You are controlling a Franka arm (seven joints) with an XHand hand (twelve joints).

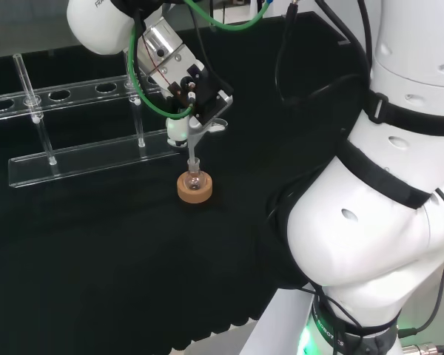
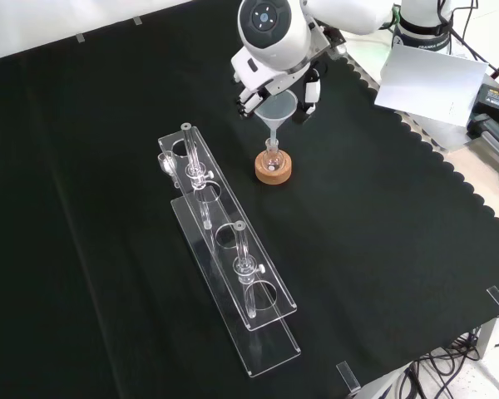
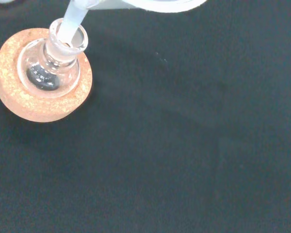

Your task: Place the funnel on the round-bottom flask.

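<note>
- Your hand (image 2: 309, 90) hangs over the cork stand (image 1: 194, 188), fingers curled on the funnel (image 2: 279, 112) at its cone.
- Stem points down, near upright; in the wrist view its tip sits right at the mouth of the round-bottom flask (image 3: 51, 73), seemingly just inside.
- The flask stands upright in the cork stand, directly under your fingers.
- Next call: straight down along the stem, I'd judge.
</note>
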